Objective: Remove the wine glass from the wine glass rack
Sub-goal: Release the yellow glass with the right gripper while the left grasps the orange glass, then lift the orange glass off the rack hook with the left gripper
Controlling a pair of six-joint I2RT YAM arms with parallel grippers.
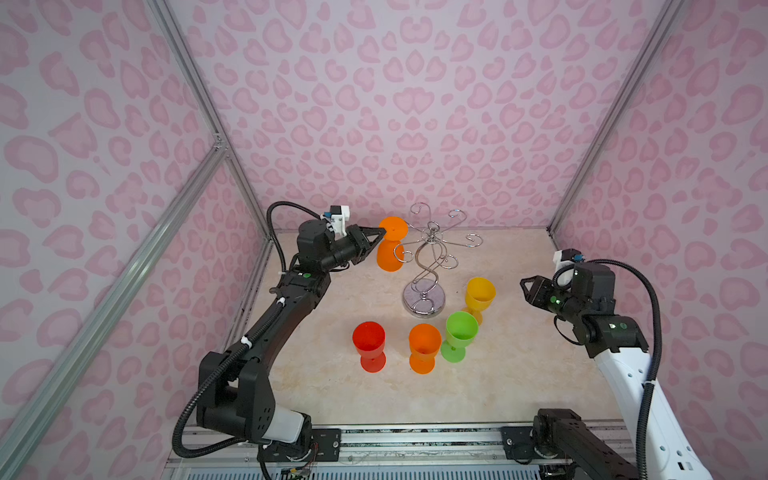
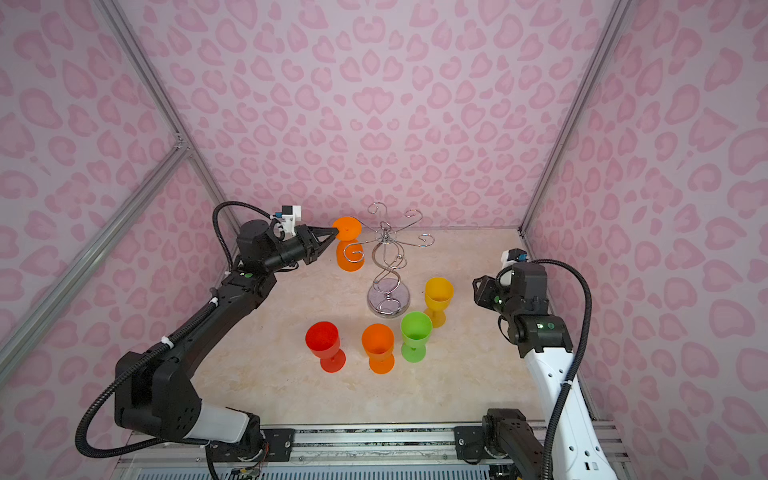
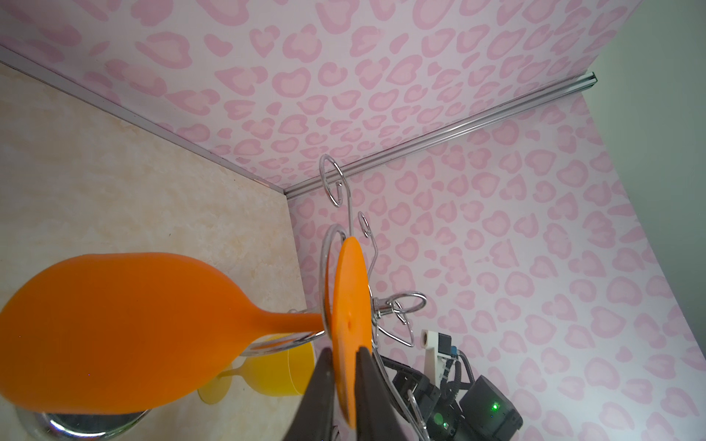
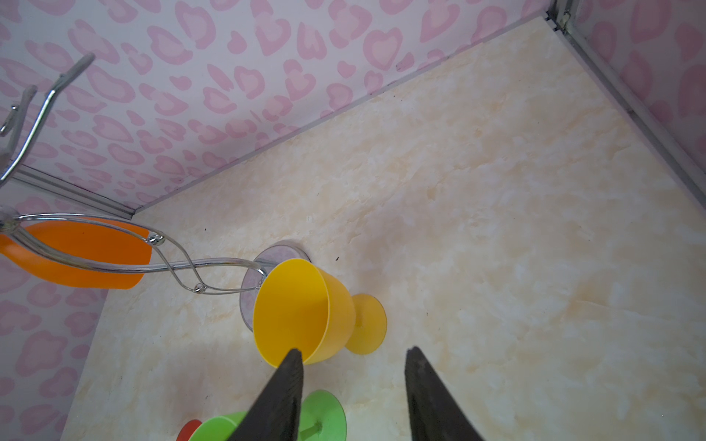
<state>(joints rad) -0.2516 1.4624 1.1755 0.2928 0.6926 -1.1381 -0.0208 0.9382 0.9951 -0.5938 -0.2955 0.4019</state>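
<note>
An orange wine glass point(image 1: 390, 249) point(image 2: 350, 249) hangs upside down from a curled arm of the chrome wine glass rack point(image 1: 428, 266) point(image 2: 388, 270) at the back of the table. Its round foot point(image 3: 349, 305) points up, and its stem sits in the wire loop. My left gripper point(image 1: 381, 233) point(image 2: 334, 233) point(image 3: 345, 353) is shut on the edge of that foot, one black finger on each face. My right gripper point(image 1: 524, 286) point(image 4: 353, 353) hovers open at the right with nothing between its fingers, to the right of a yellow glass point(image 4: 301, 313).
Several glasses stand upright on the marble table in front of the rack: red point(image 1: 370, 345), orange point(image 1: 424, 347), green point(image 1: 459, 334) and yellow point(image 1: 480, 297). The rack's round base point(image 1: 424, 299) is near the yellow one. Pink patterned walls close in the back and sides.
</note>
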